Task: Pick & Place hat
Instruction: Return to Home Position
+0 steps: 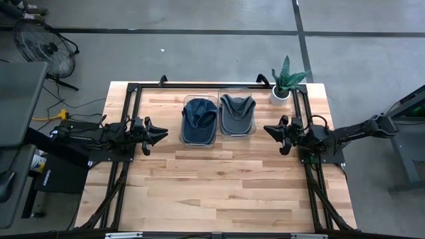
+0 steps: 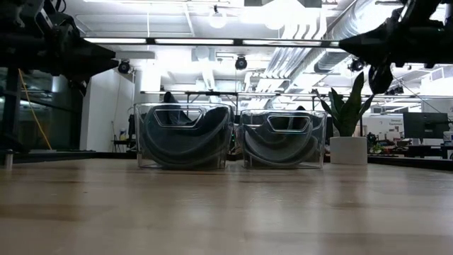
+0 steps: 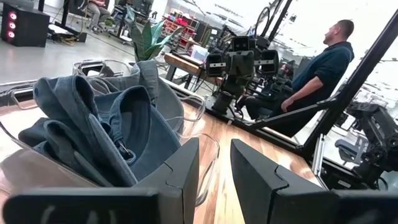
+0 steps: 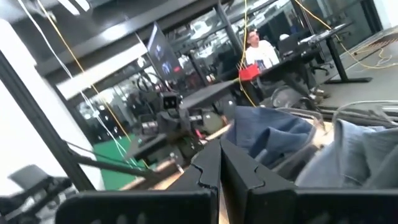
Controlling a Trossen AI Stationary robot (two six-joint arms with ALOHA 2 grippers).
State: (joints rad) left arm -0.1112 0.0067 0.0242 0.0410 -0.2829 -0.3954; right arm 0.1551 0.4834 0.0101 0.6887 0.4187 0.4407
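Note:
Two hats lie in two clear bins standing side by side at the table's far middle. The dark blue hat [image 1: 199,119] rests in the left bin [image 2: 145,134], the grey hat [image 1: 237,113] in the right bin [image 2: 320,138]. My left gripper [image 1: 165,133] hovers level just left of the blue hat's bin; its fingers [image 3: 214,177] stand open with nothing between them. My right gripper [image 1: 267,129] hovers just right of the grey hat's bin, its fingers [image 4: 221,165] shut and empty. Both point toward the bins from opposite sides.
A potted plant [image 1: 285,83] stands at the table's far right corner, close behind my right arm. The near half of the wooden table [image 1: 219,192] lies bare. Black frame rails [image 1: 126,119] run along the table's sides. A person [image 3: 317,68] sits beyond the table.

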